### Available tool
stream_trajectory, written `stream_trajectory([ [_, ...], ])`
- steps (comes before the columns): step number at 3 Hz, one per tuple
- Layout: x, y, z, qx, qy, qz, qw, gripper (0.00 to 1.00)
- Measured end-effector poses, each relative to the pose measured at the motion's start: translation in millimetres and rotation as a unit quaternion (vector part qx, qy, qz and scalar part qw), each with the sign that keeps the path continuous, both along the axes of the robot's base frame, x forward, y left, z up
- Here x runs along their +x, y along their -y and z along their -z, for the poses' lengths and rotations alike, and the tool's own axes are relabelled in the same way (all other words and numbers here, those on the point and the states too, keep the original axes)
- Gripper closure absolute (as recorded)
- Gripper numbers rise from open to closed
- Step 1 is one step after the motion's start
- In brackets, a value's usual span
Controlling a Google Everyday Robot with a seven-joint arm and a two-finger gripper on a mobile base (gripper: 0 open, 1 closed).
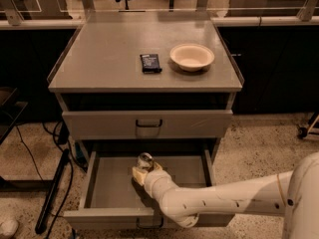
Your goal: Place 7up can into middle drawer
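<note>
Spot the 7up can [144, 159] low inside the pulled-out middle drawer [107, 185], toward its back, silver top showing. Right against it, from the front, the gripper [145, 172]; still clamped. Probably nearly done: left only to release and withdraw. Above, 1 shut drawer [147, 124]; on top, cream bowl [192, 57] beside dark packet [150, 62].
</note>
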State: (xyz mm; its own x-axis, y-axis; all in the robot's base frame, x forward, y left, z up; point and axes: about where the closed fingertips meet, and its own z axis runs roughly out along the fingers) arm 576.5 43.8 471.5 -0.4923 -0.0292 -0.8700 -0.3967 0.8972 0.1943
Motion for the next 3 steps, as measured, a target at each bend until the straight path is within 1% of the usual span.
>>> stream_trajectory([
  [1, 3.4, -4.8, 13.5, -0.002, -0.003, 0.022, 0.9998, 1.00],
  [2, 7.8, -4.4, 19.2, -0.009, -0.001, 0.033, 0.9994, 1.00],
  [3, 22.0, -0.6, 18.0, -0.015, 0.008, 0.040, 0.9991, 1.00],
])
